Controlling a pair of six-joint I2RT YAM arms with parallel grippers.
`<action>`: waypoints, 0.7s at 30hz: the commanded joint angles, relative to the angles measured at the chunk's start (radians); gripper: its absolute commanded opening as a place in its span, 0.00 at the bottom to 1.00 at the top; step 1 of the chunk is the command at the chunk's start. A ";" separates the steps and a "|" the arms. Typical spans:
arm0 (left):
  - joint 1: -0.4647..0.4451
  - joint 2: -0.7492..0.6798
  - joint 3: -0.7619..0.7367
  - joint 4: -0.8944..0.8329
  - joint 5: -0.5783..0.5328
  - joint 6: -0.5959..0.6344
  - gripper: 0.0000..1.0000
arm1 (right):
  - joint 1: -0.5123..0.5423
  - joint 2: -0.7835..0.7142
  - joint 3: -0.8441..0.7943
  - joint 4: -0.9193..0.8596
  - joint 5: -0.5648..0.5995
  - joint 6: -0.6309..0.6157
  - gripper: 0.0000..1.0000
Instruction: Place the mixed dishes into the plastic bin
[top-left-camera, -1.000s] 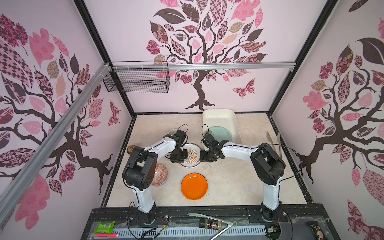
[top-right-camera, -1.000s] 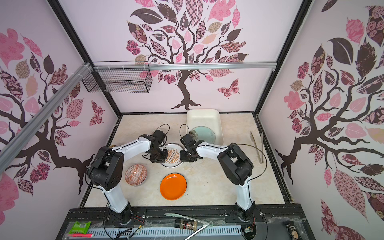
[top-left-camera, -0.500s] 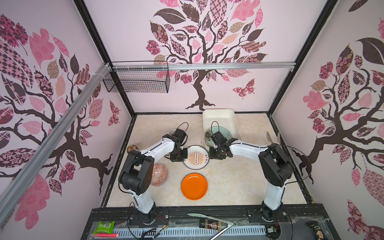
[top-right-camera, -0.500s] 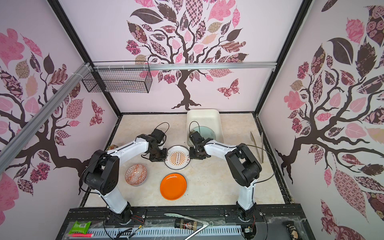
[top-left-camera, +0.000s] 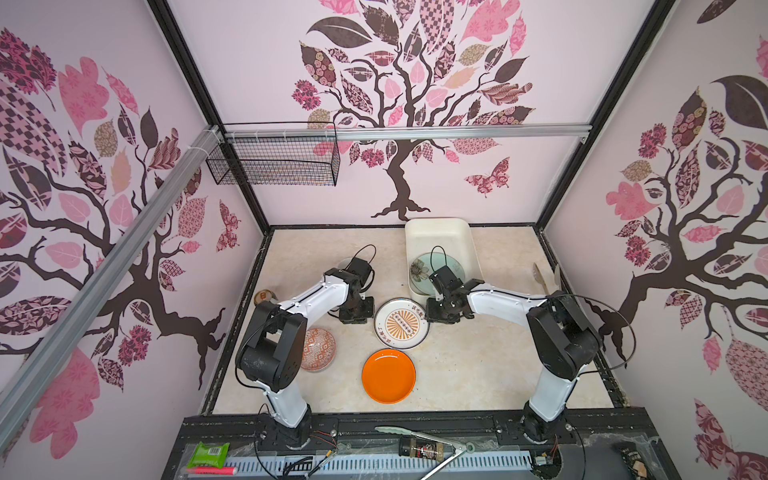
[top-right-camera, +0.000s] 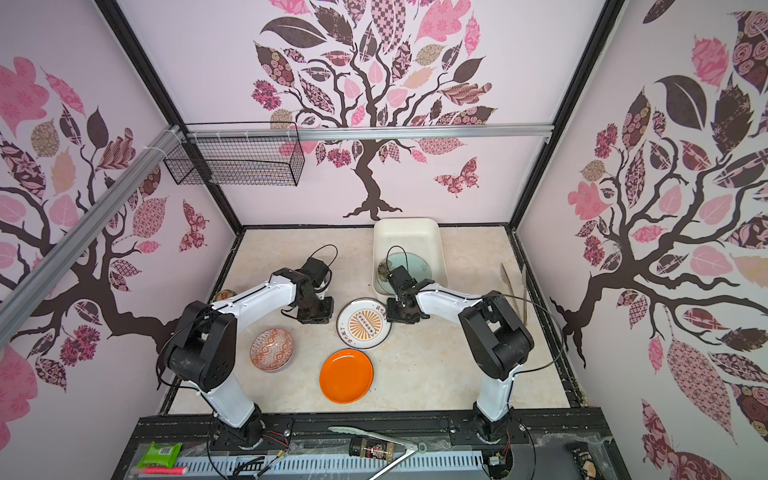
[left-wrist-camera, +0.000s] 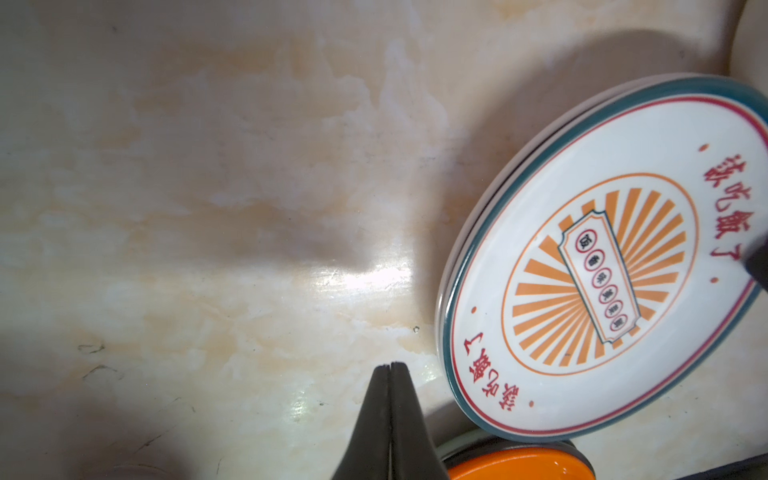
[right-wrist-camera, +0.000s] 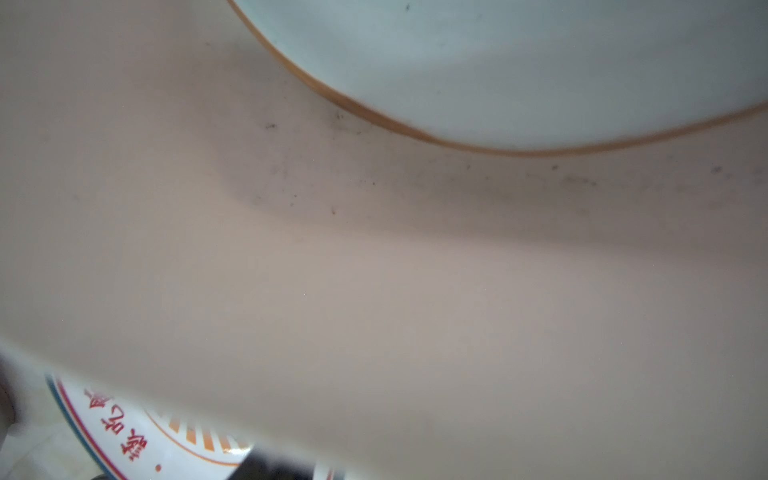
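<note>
Risk first. Lying on the marbled desk (top-left-camera: 478, 374) between the left gripper (left-wrist-camera: 390, 365) and the right gripper (top-left-camera: 445, 311), the white round plate with orange sunburst (top-left-camera: 401, 323): likely to skid sideways rather than tip up if pushed from one side only.

Left jaws pressed together, tip at the desk just beside the rim, holding nothing. Right jaws at the opposite rim, close against the near wall of the cream-white rectangular plastic bin (top-left-camera: 436, 222). Apart, not pinching the rim; wrist view blurred and too close.

Little room there, so could knock the bin wall or catch the plate's rim on it during a lift. Glazed and thin-edged, hence prone to slipping from a shallow pinch and dropping onto the mint-green flowered plate (top-left-camera: 455, 266) already in the bin; chipping possible. Could also slide into the orange round plate (top-left-camera: 388, 376) just in front. Red-patterned bowl (top-left-camera: 318, 349) apart, by the left arm.

Writing: red characters twice round the sunburst plate's rim, seemingly 该吃饭了. Small characters in red circles on the centre tag, first seemingly 饭, rest too small. Barcode label on the green packet (top-left-camera: 208, 454) at the front rail, unreadable.
</note>
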 joint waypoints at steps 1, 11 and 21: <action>-0.001 0.034 0.055 -0.001 -0.010 0.006 0.08 | 0.001 -0.082 -0.007 -0.014 -0.010 0.011 0.46; -0.007 0.059 0.047 0.047 0.063 -0.016 0.08 | 0.013 -0.102 -0.076 0.040 -0.101 0.059 0.44; -0.021 0.073 0.033 0.102 0.112 -0.045 0.09 | 0.016 -0.108 -0.107 0.057 -0.119 0.062 0.44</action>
